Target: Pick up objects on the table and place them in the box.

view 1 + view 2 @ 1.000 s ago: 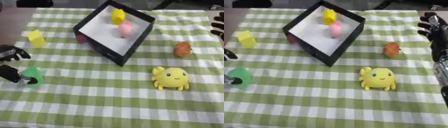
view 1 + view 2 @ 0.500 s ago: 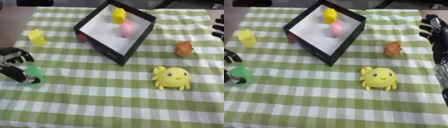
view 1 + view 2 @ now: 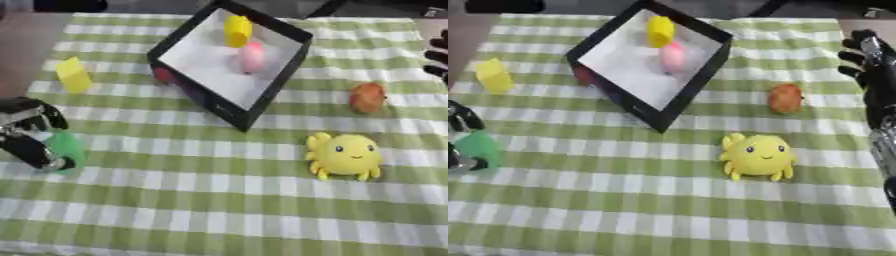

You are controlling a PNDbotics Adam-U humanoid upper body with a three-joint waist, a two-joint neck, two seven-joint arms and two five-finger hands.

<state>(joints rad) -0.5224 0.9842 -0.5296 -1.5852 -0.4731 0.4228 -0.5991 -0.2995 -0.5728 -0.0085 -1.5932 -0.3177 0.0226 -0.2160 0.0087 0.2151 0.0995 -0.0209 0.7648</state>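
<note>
My left hand (image 3: 28,131) is at the left edge of the table, its fingers and thumb curled round a green object (image 3: 66,149). A black box with a white floor (image 3: 219,70) stands tilted at the upper middle; a yellow piece (image 3: 237,30) and a pink piece (image 3: 252,56) lie inside it. A yellow block (image 3: 73,75) sits left of the box. An orange object (image 3: 367,97) lies to the right, and a yellow crab-like toy (image 3: 345,155) sits below it. My right hand (image 3: 871,65) hangs at the right edge with straight fingers, apart from everything.
A green and white checked cloth (image 3: 219,210) covers the table. A small red thing (image 3: 164,76) shows at the box's left wall. The brown table edge (image 3: 22,50) lies bare at the far left.
My left hand has closed in on the green object and now holds it, shifted slightly right. The right hand has barely moved.
</note>
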